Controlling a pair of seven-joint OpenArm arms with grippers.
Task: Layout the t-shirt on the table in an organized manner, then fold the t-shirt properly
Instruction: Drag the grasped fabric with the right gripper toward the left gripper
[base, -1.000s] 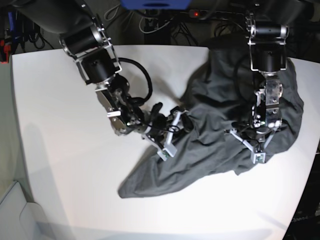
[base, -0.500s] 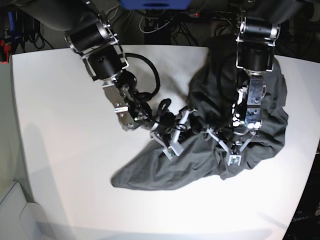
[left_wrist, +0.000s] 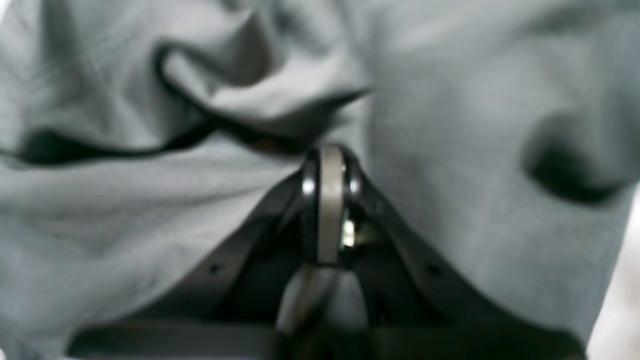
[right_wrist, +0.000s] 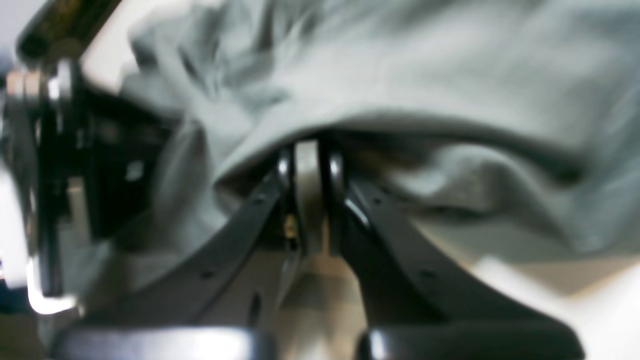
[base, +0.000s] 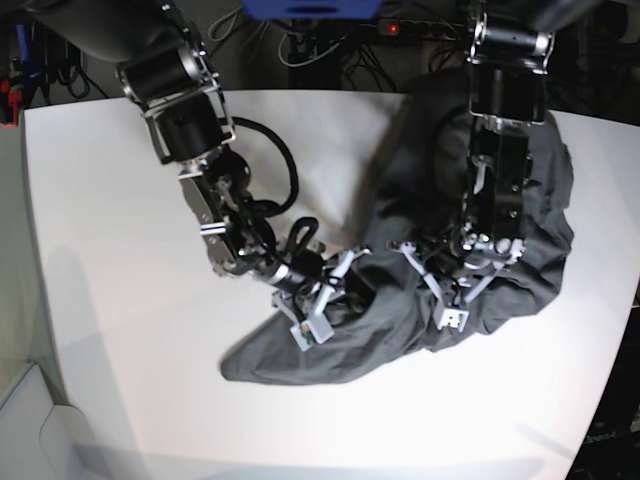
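The dark grey t-shirt (base: 400, 200) lies bunched on the right half of the white table (base: 120, 300), with a tail trailing toward the front centre. My left gripper (base: 447, 312) presses into the shirt's front right part. In the left wrist view, my left gripper (left_wrist: 327, 155) is shut with a pinch of t-shirt (left_wrist: 475, 175) at its tips. My right gripper (base: 315, 325) sits at the shirt's left edge. In the right wrist view, my right gripper (right_wrist: 310, 147) is shut under a fold of t-shirt (right_wrist: 450, 75).
Cables and a power strip (base: 390, 28) run behind the table's far edge. The left arm's black frame (right_wrist: 50, 175) shows close by in the right wrist view. The table's rounded right edge (base: 625, 330) passes near the shirt. Bare tabletop (base: 100, 200) stretches to the left.
My right gripper's jaws have shut at the shirt's left edge. My left arm has moved left toward the centre, dragging the cloth with it, and the shirt is more bunched.
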